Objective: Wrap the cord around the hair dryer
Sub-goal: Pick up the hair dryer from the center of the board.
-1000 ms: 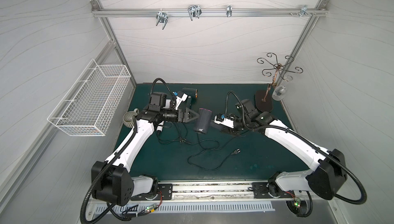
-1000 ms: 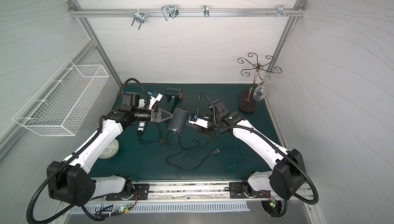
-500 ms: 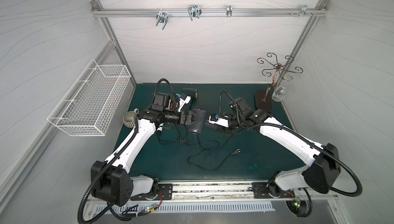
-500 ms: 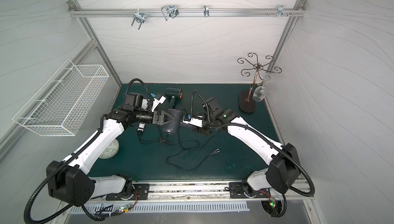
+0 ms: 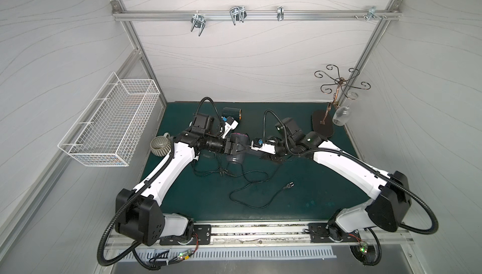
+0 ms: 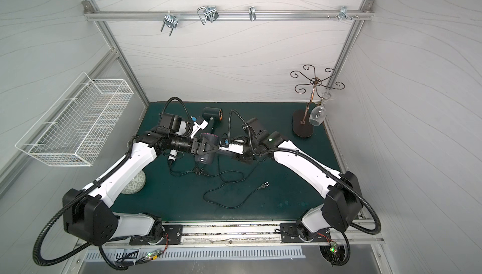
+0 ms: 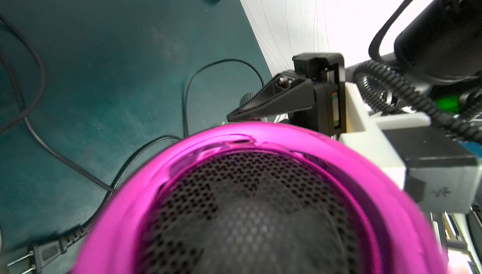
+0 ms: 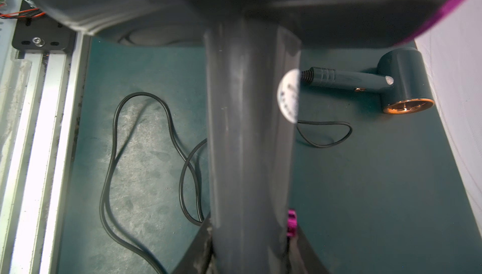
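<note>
This looks like a handover or a steadying of the hair dryer [image 5: 234, 159], held over the centre of the desk [image 5: 313, 181], before any winding. The right claw [image 8: 249, 229] is narrowed on the dryer's handle. The left claw [image 5: 242, 148] straddles the barrel, spread wide; I cannot tell if it presses. The cord [image 5: 276, 195] lies loose at 5 o'clock, unwrapped. Next, one claw must hold firm while the other fetches the cord

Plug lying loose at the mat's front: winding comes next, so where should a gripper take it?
Take the plug by its moulded body, probably straight from above, jaws across its width: it lies flat on the mat with bare mat around it.
</note>
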You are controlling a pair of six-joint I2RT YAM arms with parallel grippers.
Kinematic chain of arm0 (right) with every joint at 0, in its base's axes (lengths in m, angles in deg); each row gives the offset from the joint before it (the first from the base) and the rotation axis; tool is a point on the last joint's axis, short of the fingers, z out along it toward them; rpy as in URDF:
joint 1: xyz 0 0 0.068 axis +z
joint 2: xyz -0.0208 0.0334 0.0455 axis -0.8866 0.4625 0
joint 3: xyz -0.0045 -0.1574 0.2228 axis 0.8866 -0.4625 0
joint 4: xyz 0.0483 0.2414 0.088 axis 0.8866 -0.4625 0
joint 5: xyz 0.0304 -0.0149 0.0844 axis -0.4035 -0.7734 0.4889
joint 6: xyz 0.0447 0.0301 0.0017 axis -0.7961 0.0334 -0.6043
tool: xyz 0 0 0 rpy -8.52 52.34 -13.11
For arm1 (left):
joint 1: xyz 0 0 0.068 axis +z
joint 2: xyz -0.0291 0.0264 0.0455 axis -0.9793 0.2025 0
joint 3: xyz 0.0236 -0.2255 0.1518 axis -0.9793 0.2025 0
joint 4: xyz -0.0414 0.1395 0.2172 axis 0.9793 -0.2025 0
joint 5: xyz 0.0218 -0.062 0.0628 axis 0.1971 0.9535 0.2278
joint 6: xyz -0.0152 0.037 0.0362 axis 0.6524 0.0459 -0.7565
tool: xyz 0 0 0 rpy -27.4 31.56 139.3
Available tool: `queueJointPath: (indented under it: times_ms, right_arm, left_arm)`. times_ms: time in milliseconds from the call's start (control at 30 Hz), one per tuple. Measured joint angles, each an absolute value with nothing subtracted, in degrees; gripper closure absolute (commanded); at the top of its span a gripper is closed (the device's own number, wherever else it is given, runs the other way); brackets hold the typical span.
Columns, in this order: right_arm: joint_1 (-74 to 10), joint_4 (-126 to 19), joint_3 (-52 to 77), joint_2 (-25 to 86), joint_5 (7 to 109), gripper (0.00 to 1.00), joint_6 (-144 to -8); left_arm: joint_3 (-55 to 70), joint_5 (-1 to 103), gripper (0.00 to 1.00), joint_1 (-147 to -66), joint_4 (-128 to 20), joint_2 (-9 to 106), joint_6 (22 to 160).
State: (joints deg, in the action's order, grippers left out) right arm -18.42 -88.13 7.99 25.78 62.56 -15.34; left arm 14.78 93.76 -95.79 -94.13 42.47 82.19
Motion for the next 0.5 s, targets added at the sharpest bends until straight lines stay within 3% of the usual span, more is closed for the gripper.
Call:
queueJointPath:
  times_ms: [67, 167, 267, 400, 500]
  right_arm:
    - [-18.42, -88.11, 8.05, 25.98, 62.21, 1.0, -15.28]
    - [-18.4, -88.04, 8.08, 26.24, 61.56, 1.0, -15.06]
    - [-18.4, -87.56, 8.16, 26.39, 61.4, 1.0, -15.13]
    - [-18.44, -86.1, 8.36, 26.42, 60.4, 0.57, -16.72]
    - [-19.84, -84.96, 10.0, 26.39, 60.16, 0.42, -20.96]
  left_arm:
    - [14.67, 93.72, 0.24, -95.95, -94.37, 42.62, 81.93]
    - [14.28, 93.52, 0.55, -96.01, -95.2, 42.91, 82.5]
    - [13.58, 93.17, 1.0, -95.97, -95.72, 43.19, 82.56]
    - [11.46, 91.18, 1.0, -96.01, -97.08, 43.3, 82.43]
    - [9.14, 87.73, 1.0, -96.14, -98.02, 43.17, 82.59]
